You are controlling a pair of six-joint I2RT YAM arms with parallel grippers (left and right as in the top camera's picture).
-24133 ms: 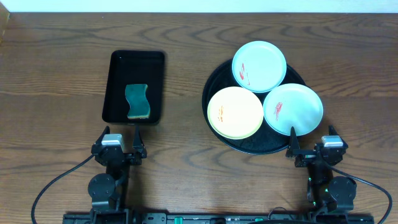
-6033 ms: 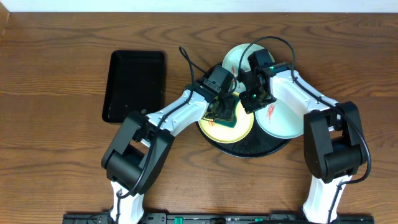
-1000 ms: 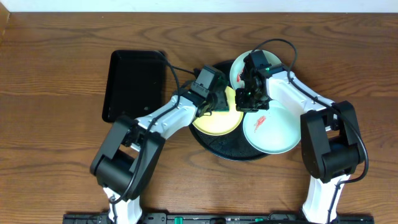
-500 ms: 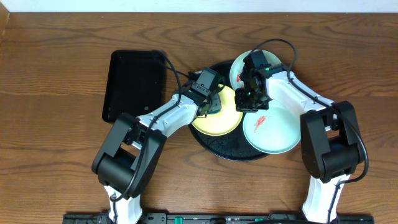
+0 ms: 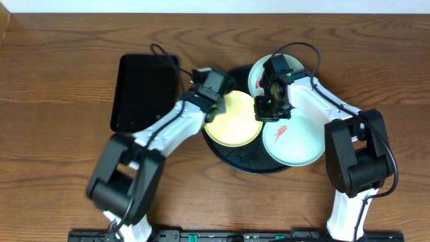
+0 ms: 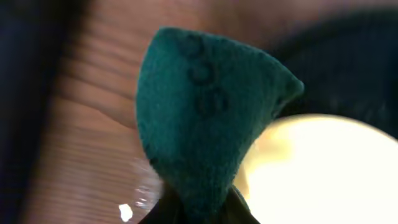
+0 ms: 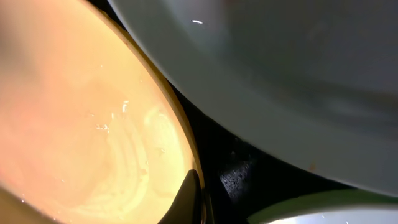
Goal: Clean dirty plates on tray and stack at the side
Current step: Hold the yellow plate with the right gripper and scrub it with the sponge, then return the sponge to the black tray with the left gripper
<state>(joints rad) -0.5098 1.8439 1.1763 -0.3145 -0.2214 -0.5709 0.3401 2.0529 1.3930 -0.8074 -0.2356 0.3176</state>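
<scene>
Yellow plate (image 5: 233,119) hugs tray's (image 5: 235,158) left rim; sponge (image 6: 205,124) hangs at its edge.

White arm links (image 5: 169,125), black joints (image 5: 349,145), looping black cables (image 5: 296,45)

We read this as a robotics lab bench. A left arm (image 5: 168,128) and a right arm (image 5: 322,107) rise from a black rail (image 5: 201,236) at the near edge of a wood-grain table (image 5: 54,168), with cables (image 5: 302,50) looping loose off them. A white wall (image 5: 201,5) runs along the far edge. The kitchenware looks like props: plastic plates (image 5: 234,121) on a tray (image 5: 248,165), a rectangular tray (image 5: 144,94) and a sponge (image 6: 205,124).
</scene>
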